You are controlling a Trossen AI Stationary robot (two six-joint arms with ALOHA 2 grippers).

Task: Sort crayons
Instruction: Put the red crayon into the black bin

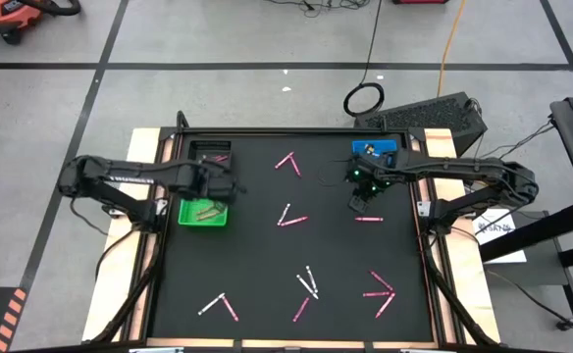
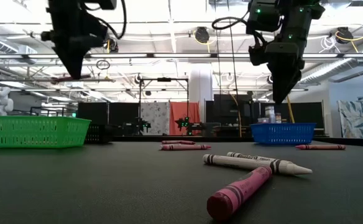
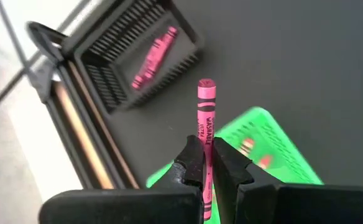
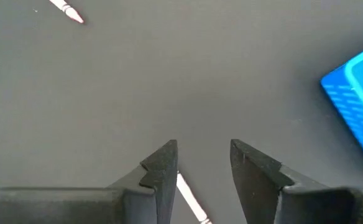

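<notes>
Above the table's left rear quarter, the left gripper [image 3: 207, 163] hangs with its jaws pinched on a pink crayon [image 3: 206, 109], which sticks straight out past the fingertips. Beneath it lie the green tray [image 1: 204, 213], holding a few crayons, and just behind that a black tray [image 3: 135, 59] with two pink crayons lying in it. That black tray looks like the likely place for pink ones, so the sound way to finish is to carry the crayon until it hangs fully over the black tray's inside, clear of the green rim, lower it close, and only then part the jaws, since a crayon let go from high up may bounce or roll out. Across the table the right gripper [image 4: 201, 163] hovers near the blue tray [image 1: 373, 151] with its jaws spread, a pink crayon [image 4: 191, 199] on the mat directly beneath them; it should centre over that crayon before descending. Other pink and white crayons [image 1: 308, 283] lie scattered over the black mat [image 1: 257, 255], mostly toward the front.
</notes>
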